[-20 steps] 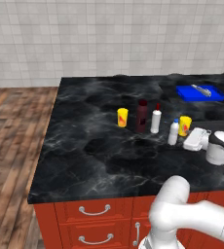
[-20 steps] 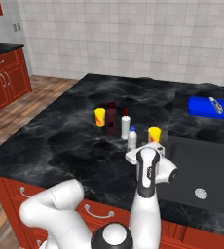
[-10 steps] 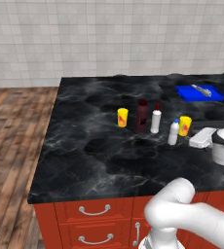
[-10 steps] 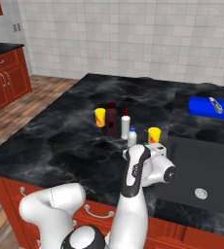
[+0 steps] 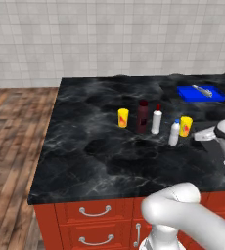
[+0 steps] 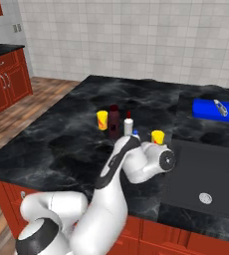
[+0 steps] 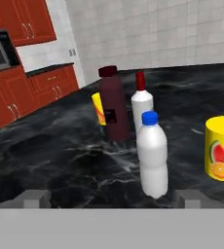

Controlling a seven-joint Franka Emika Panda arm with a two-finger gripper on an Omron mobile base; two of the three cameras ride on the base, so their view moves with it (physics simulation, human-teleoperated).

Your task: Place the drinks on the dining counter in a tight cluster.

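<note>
Five drinks stand close together on the dining counter [image 5: 95, 156]. From left to right they are a yellow can [image 5: 123, 117], a dark maroon bottle [image 5: 143, 116], a white red-capped bottle [image 5: 156, 121], a pale blue-capped bottle [image 5: 174, 133] and a second yellow can [image 5: 185, 126]. My gripper [image 5: 197, 135] hangs just right of the group, open and empty. In the hand view the blue-capped bottle [image 7: 152, 155] stands nearest, ahead of the gripper [image 7: 112, 198]. Behind it are the maroon bottle [image 7: 114, 104] and the white bottle [image 7: 142, 107], with a yellow can [image 7: 222, 154] to the right.
A flat blue tray [image 5: 200, 93] lies at the far right of the counter. A dark sink [image 6: 206, 169] is sunk into the slab right of the drinks. Red drawer fronts [image 5: 95, 224] run below the near edge. A wooden floor lies to the left.
The hand has drawn back a little from the blue-capped bottle, and the arm has folded lower in front of the base. The gripper stays open and the drinks have not moved.
</note>
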